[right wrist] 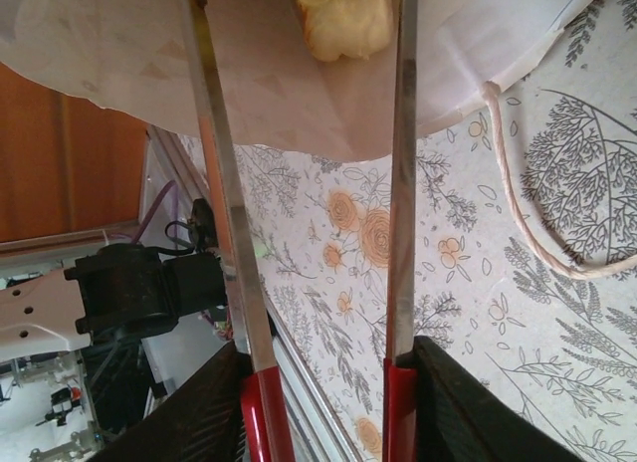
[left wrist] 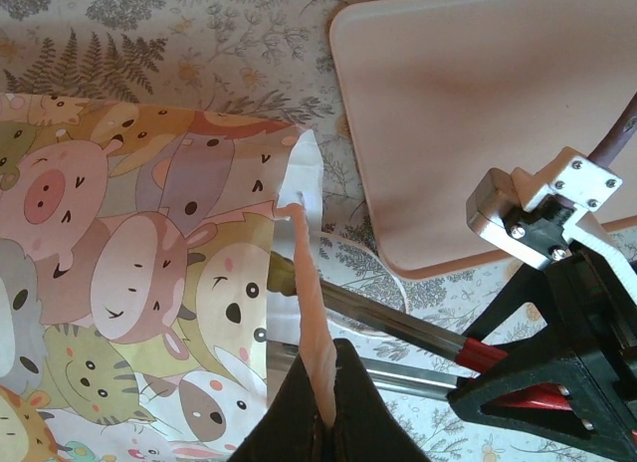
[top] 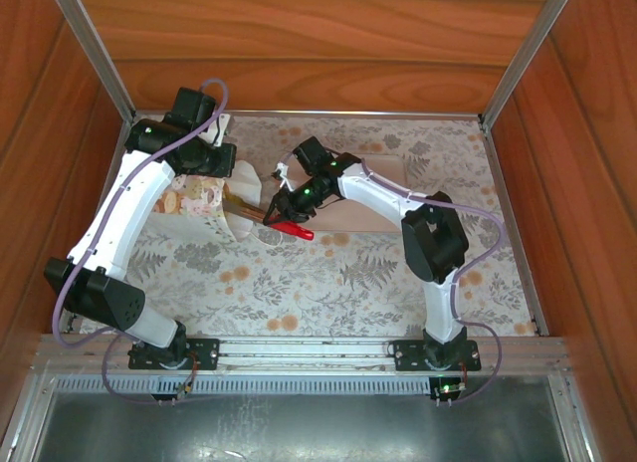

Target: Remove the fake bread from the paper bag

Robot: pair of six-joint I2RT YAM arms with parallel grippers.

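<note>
The paper bag (left wrist: 149, 263) lies on its side on the flower-printed counter (top: 299, 283). A face covered with cartoon animals is turned up, and its white mouth opens toward the beige tray (left wrist: 468, 114). The tray sits just beside the bag's mouth on the counter.

The left pincer (left wrist: 326, 377) is closed tight on one cord handle (left wrist: 309, 303) of the bag. The cord runs taut from the bag's rim down between its fingers.

The right pincer (right wrist: 328, 357) is clamped on a pair of tongs (right wrist: 403, 183), its black fingers pressing the two red grips from outside. The long metal blades of the tongs stand apart and reach into the bag's mouth.

In the right wrist view, one piece of fake bread (right wrist: 343, 19), a pale golden lump, lies inside the bag between the two blades. It sits close against the blade on the right of that view, with a clear gap to the other one. Whether either blade touches it cannot be told. No other bread can be made out in the bag.

The bag's second cord loop (right wrist: 518, 203) lies slack on the counter just outside the rim.
</note>
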